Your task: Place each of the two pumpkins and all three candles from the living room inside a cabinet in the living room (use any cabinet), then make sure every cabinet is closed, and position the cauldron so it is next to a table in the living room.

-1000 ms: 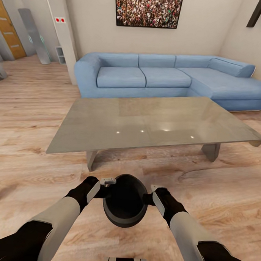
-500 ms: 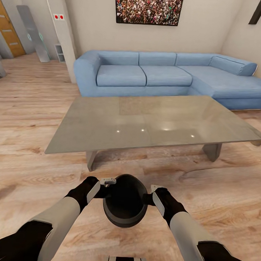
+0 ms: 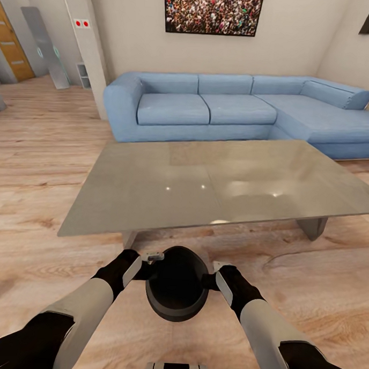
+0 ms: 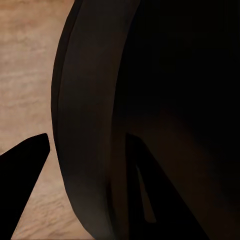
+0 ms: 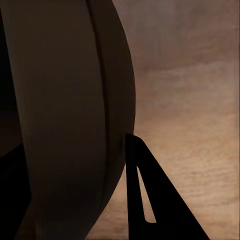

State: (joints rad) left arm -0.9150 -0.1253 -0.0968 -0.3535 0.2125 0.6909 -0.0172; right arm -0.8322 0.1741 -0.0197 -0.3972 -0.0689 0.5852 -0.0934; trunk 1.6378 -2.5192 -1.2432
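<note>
The dark cauldron (image 3: 177, 283), its interior in shadow, is being carried above the wood floor (image 3: 40, 162). Its left rim is being clamped between the left gripper (image 3: 149, 264) fingers (image 4: 22, 185), its right rim by the right gripper (image 3: 210, 275). The glass table (image 3: 206, 183) is standing just beyond, the blue sofa (image 3: 231, 108) farther back.

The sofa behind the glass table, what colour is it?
Light blue all over; the sofa shows best in the head view, beyond the table.
</note>
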